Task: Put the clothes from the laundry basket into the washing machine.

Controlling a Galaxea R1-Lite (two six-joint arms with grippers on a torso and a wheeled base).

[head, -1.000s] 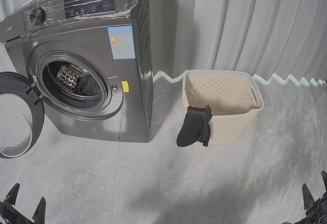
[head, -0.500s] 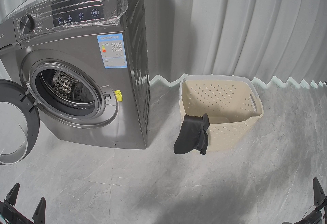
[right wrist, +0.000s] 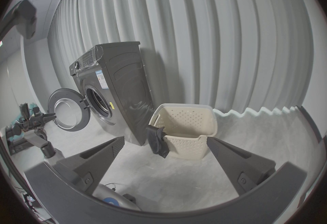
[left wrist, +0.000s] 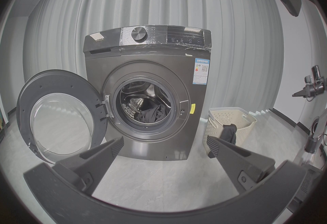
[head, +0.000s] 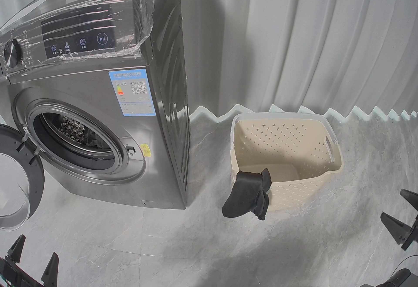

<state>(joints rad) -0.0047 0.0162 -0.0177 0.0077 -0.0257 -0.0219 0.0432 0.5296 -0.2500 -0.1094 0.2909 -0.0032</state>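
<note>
A grey front-loading washing machine [head: 100, 96] stands on the left with its round door [head: 17, 179] swung open; dark clothes [left wrist: 150, 114] lie inside the drum. To its right a cream laundry basket [head: 305, 190] sits on the floor, and a black garment [head: 248, 194] hangs over its front-left rim. My left gripper [head: 32, 255] is open, low at the front left, well short of the machine. My right gripper [head: 402, 213] is open at the right edge, to the right of the basket and apart from it. In the right wrist view the basket [right wrist: 189, 133] and garment [right wrist: 156, 139] lie ahead between my fingers.
White pleated curtains [head: 305, 30] hang behind the machine and basket. Grey marble-look floor [head: 196, 244] spreads open between me and both objects. The open door juts out into the floor left of the machine.
The head view has shifted, so machine and basket sit lower in the picture. My right gripper has risen higher at the right edge. The left gripper holds its place.
</note>
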